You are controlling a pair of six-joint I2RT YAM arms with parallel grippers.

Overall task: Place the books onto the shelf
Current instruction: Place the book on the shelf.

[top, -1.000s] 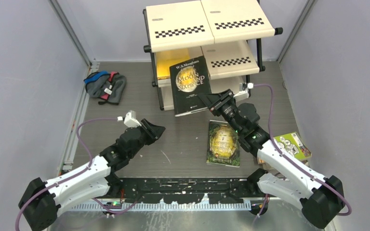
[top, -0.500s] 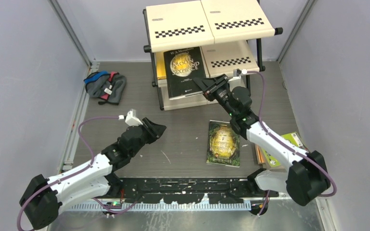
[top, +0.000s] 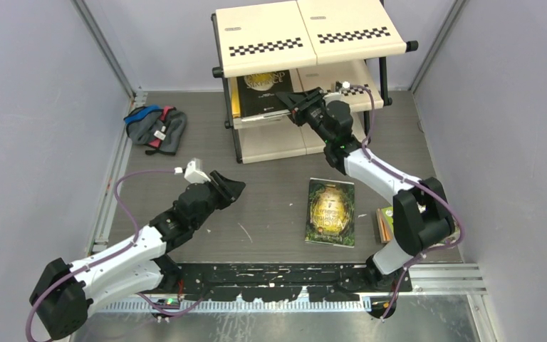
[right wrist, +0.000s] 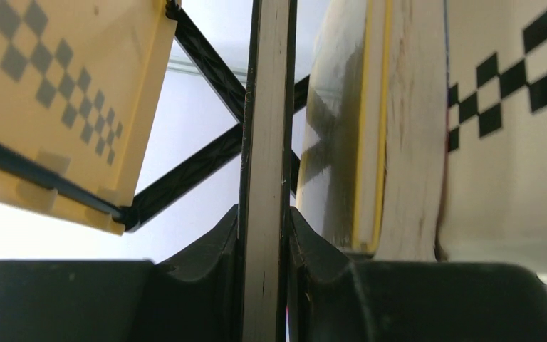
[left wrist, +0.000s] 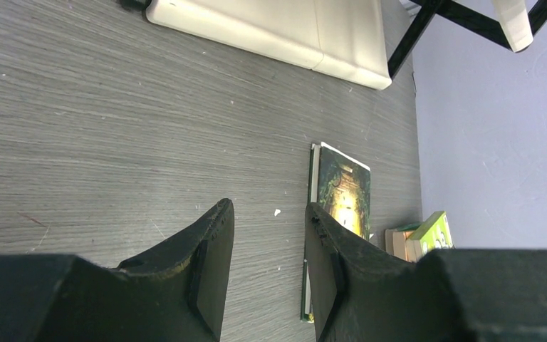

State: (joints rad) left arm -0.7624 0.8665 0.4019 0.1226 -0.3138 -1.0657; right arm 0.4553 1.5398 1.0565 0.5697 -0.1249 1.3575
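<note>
Reaching into the middle tier of the shelf [top: 263, 39] at upper centre, the black "Moon and Sixpence" book [top: 260, 92] is clamped by the right gripper [top: 295, 112]; placing is judged underway. A level push-in and release are called for next. The left gripper [top: 233, 191] is held half-open, empty.

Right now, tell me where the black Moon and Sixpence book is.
Top view: the black book is partly inside the shelf, left half of its middle tier, its near edge clamped in the right tool.
</note>
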